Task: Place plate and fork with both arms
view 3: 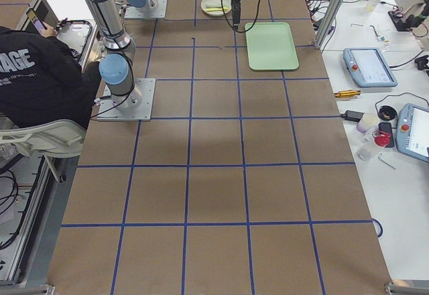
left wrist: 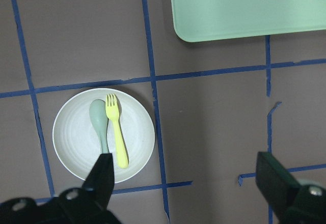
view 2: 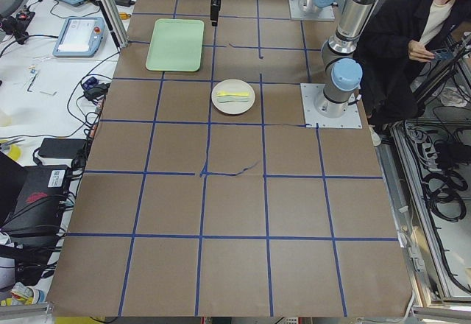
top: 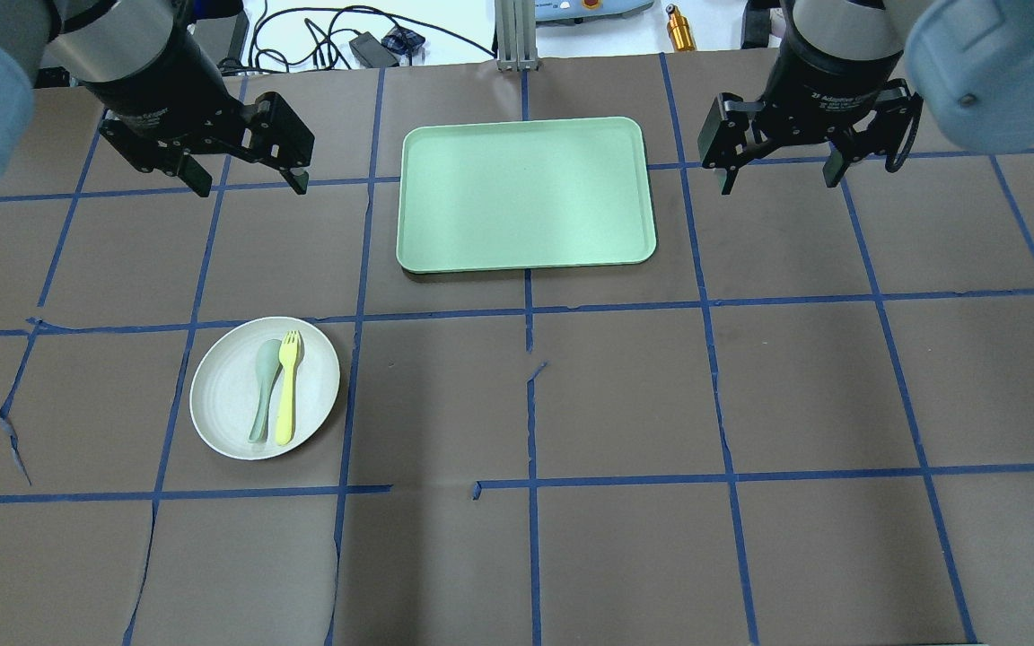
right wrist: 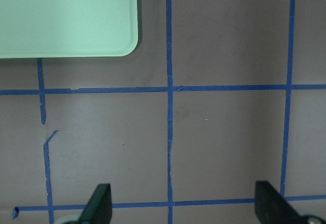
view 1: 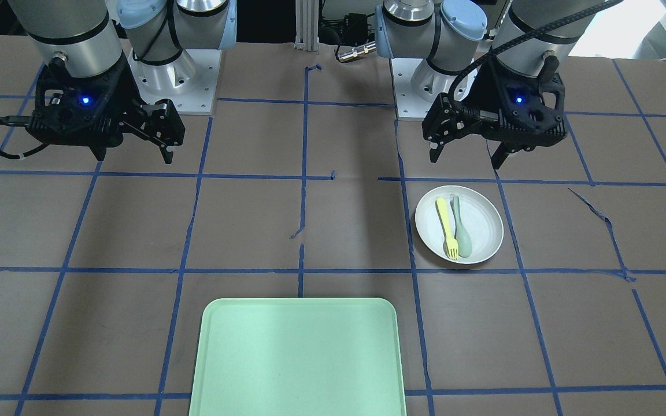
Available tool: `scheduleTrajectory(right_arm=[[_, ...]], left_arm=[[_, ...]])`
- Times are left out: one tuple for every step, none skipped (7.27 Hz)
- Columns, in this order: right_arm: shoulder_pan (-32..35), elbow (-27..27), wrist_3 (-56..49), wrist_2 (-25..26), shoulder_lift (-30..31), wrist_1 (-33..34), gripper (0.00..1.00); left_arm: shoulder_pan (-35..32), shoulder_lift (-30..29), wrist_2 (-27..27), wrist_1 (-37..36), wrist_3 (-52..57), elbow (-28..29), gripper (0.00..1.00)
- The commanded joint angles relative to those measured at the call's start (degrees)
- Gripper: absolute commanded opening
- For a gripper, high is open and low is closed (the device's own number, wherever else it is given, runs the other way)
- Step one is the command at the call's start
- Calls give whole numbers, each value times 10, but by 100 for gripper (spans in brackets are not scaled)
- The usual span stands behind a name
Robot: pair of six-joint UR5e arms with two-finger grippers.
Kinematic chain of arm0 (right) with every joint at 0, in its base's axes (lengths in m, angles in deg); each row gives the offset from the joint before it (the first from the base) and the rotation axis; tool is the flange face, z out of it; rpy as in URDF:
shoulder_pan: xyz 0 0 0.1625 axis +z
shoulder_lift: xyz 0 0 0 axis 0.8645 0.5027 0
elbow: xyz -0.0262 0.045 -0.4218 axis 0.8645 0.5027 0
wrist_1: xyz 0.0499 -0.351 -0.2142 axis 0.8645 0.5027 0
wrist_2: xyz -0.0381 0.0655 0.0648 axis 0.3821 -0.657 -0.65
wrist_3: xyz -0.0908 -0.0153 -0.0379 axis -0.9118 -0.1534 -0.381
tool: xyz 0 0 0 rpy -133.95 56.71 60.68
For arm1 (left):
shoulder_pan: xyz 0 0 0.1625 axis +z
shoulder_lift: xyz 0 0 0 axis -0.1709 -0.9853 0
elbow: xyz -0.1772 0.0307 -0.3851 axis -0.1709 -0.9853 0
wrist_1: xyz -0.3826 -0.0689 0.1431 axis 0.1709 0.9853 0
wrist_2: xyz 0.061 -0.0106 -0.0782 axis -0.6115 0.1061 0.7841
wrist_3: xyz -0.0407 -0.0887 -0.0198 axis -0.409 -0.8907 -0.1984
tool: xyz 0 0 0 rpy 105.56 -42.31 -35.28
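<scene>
As the front camera looks down on the counter (view 1: 107,231), the plate (view 1: 486,215) sits on the robot's left half, well apart from the mint-green tray (view 1: 298,358); the fork (view 1: 446,225) lies in it, tines toward the tray, right beside a grey-green spoon (view 1: 462,236); the left hand (view 1: 466,156) hovers above the counter just behind the plate, fingers spread wide, nothing between them; the right hand (view 1: 133,156) hangs over bare counter on the other side, equally wide and empty. Over to the overhead view, and it agrees: both hands agape either side of the tray, the plate nearer the robot and left of the tray; from the two end cameras plate and tray show small, an operator (view 2: 408,44) sits by the robot's base, and the hands are too tiny to judge. Left wrist camera now: plate and fork below, close to one dark finger, a tray corner up top; right wrist camera: only a tray corner and blue tape (right wrist: 169,132), no task item. My read: the plate looks stiff, light and matte, so decent friction; its low rim is the place to pinch, one finger inside, one outside; tip it and the cutlery may slide; the fork looks thin, rigid, featherlight, likely to skid; take the handle across its width, away from the spoon.
</scene>
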Motion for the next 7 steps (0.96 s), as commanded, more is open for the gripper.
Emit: scheduleTrajectory(right_arm=[[0, 0, 0, 0, 0, 0, 100], [0, 1, 0, 0, 0, 0, 100], [1, 1, -1, 0, 0, 0, 100], [0, 3, -1, 1, -1, 0, 100], [0, 2, -1, 1, -2, 0, 100], [0, 1, -1, 1, -1, 0, 100], [0, 1, -1, 1, -2, 0, 100]], left_arm=[[-3, 2, -7, -2, -11, -10, 100], [-3, 4, -8, -2, -10, -11, 100], [-3, 4, -8, -2, -8, -12, 100], [-3, 5, -8, -2, -6, -12, 100], [-3, 5, -8, -2, -6, -12, 100], [-3, 5, -8, -2, -6, -12, 100], [-3, 5, -9, -2, -6, -12, 100]])
